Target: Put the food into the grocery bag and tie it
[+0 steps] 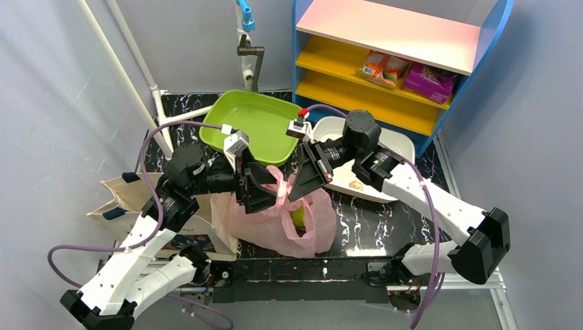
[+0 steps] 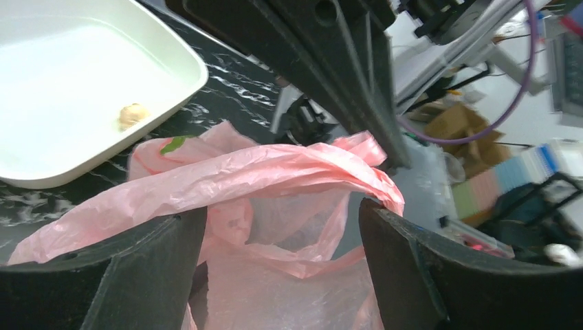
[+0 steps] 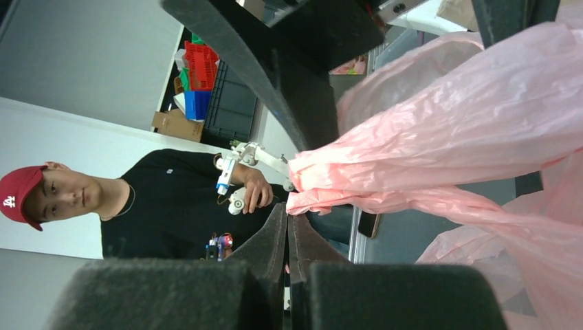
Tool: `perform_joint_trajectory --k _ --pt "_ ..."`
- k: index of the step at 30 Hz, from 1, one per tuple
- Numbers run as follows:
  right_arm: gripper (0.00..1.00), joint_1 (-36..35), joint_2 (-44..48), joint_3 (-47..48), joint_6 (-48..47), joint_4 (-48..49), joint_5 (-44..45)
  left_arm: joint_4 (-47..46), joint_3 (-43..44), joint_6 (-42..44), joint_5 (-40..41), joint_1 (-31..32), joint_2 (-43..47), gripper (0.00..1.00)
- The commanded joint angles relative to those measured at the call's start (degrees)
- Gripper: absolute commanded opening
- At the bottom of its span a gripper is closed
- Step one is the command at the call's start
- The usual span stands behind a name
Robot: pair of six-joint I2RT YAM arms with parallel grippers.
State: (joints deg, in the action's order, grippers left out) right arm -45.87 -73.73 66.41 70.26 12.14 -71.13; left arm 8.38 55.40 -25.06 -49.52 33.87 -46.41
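left pincer: jaws wide apart | right pincer: jaws pressed together

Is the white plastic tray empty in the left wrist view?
No, a small tan lump lies inside the white plastic tray.

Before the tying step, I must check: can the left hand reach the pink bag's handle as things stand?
Probably yes: the left hand is open around the handle, whose end the shut right hand pinches.
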Motion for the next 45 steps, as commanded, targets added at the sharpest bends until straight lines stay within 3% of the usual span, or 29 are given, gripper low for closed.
perform_joint_trajectory --k 1,7,19,24,29,33,39,42,45 --pt "0.01 -0.19 -1.1 -0.2 7.53 12.84 -0.98 -0.47 -1.97 12.96 3.72 -0.25 5.64 0.79" --pt "0.01 -1.29 -2.1 -0.41 8.54 14.1 -0.84 0.26 -1.19 19.86 5.03 -0.12 5.25 0.83" --pt "0.01 -4.14 -3.93 -3.4 14.09 22.7 0.88 -3.76 -2.81 18.18 4.38 -0.12 5.21 0.82" --pt "0.01 -4.14 -5.28 -3.47 15.61 25.75 2.3 -5.88 -3.42 15.67 1.35 -0.12 5.12 0.7" --pt "0.01 -4.14 -7.57 -3.45 22.94 37.14 3.51 -5.75 -4.67 14.69 -0.6 -0.12 6.08 0.47" --pt "0.01 -4.14 -8.42 -2.72 24.16 38.48 3.72 -5.75 -5.19 14.08 -1.36 -0.12 6.54 0.42" --pt "0.01 -4.14 -8.55 -2.98 25.46 39.63 3.69 -6.04 -5.22 14.36 0.99 -0.09 6.91 0.6" --pt "0.01 -4.27 -8.21 -3.46 26.08 40.04 3.72 -6.35 -5.53 14.53 2.35 -0.13 7.04 0.59" --pt "0.01 -4.55 -8.05 -3.99 26.6 40.36 3.7 -7.48 -6.04 13.82 2.86 -0.12 6.92 0.53"
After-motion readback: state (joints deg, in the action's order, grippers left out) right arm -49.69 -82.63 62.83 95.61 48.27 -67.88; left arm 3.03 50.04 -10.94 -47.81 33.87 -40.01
